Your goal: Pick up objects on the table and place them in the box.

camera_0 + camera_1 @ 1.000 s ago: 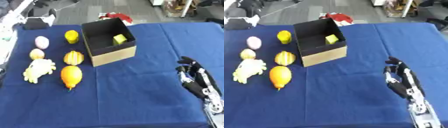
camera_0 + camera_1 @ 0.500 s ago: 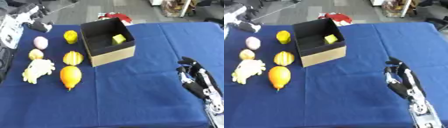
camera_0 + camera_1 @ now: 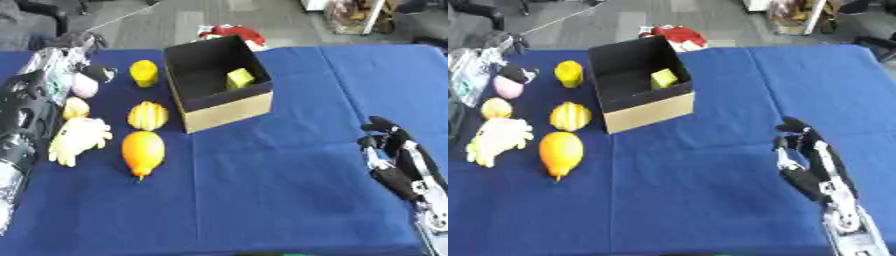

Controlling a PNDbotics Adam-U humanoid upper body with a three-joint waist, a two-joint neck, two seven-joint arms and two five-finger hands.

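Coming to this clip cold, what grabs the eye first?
The open black box at centre back, a small yellow block already inside. Left of it sits a cluster of yellow and orange fruit, with the left robot hand reaching over the pink piece. The right robot hand rests open at lower right.

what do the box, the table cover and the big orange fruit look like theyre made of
Box: probably cardboard, with a matte tan outer wall, a dark inside and straight folded edges.
Table cover: looks like blue cloth, matte, with no shine.
Orange fruit: likely a plastic or foam toy, judging by its smooth, even colour and soft sheen, though the look leaves that open.
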